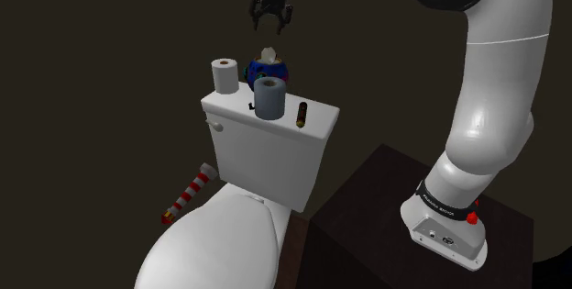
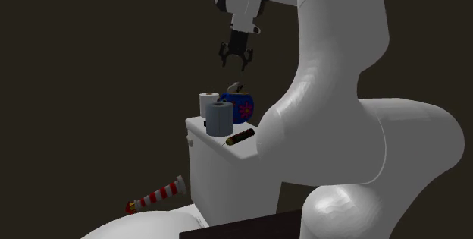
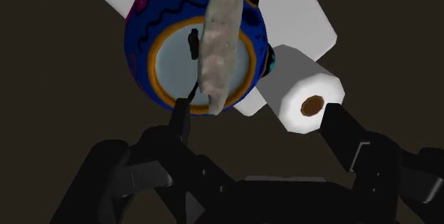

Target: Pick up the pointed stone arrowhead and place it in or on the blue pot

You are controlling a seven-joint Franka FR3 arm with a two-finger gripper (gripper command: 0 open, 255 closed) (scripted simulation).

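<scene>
Arrowhead [image 3: 220, 41] on the blue pot [image 3: 142, 48], jaws empty above

You have the pale, flaked arrowhead lying across the pot's open mouth, its point hanging past the orange rim. The pot stands on the toilet tank [image 1: 275, 154], beside a white paper roll [image 1: 225, 74] and behind a grey one [image 1: 269, 97]. Your jaws hang well above it, spread wide and holding nothing. By the look of it, the placing is done. If you must regrip, expect a light, stiff, thin stone with brittle edges. Pinch it across the flat faces at the broad middle, not the tip, and press gently so it doesn't pivot or skid.
</scene>
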